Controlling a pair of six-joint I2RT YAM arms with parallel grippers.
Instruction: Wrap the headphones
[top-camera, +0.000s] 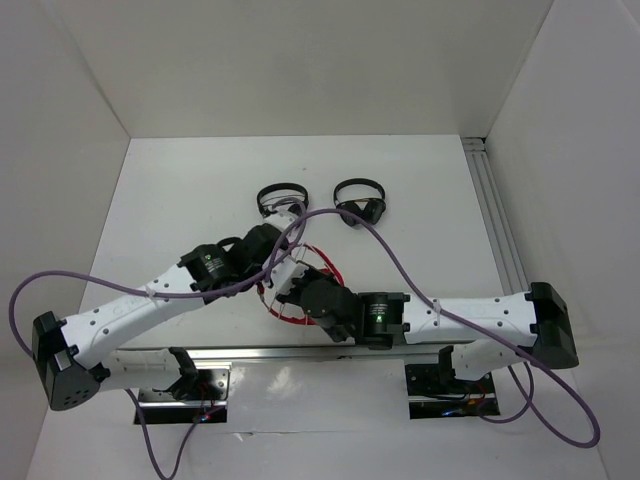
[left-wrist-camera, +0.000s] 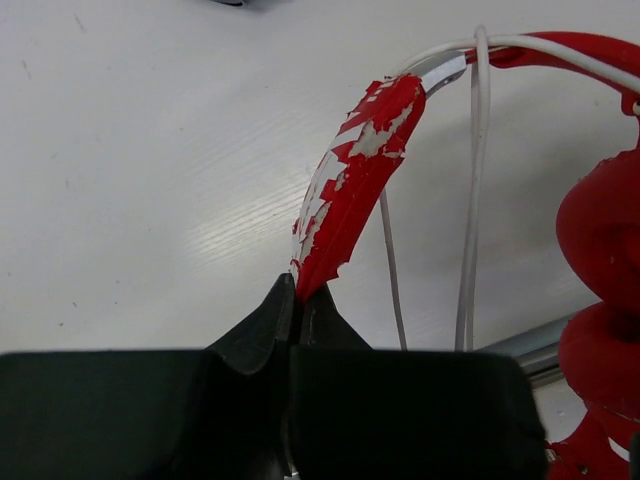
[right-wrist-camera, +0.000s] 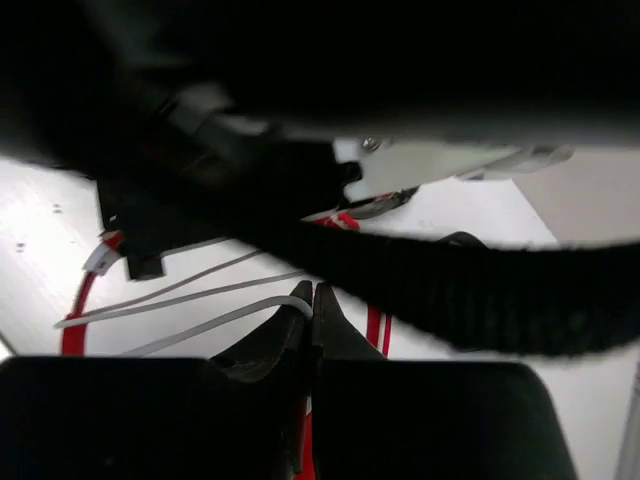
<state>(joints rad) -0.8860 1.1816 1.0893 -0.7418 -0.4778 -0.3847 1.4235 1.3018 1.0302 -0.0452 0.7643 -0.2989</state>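
Note:
The red headphones (top-camera: 300, 300) sit at the table's near middle, mostly hidden under both arms. In the left wrist view my left gripper (left-wrist-camera: 298, 292) is shut on the peeling red headband (left-wrist-camera: 350, 185); red cups (left-wrist-camera: 600, 290) hang at the right and strands of white cable (left-wrist-camera: 470, 200) cross the band. In the top view the left gripper (top-camera: 275, 262) is over the headphones. My right gripper (right-wrist-camera: 312, 297) is shut on the white cable (right-wrist-camera: 200, 325), which runs off to the left; red headband parts (right-wrist-camera: 378, 330) show behind it. In the top view the right gripper (top-camera: 290, 292) is beside the left one.
Two small black headphones (top-camera: 280, 197) (top-camera: 360, 203) lie behind the arms at the table's middle. A purple robot cable (top-camera: 400, 265) loops over the work area. An aluminium rail (top-camera: 495, 220) runs along the right edge; white walls enclose the table.

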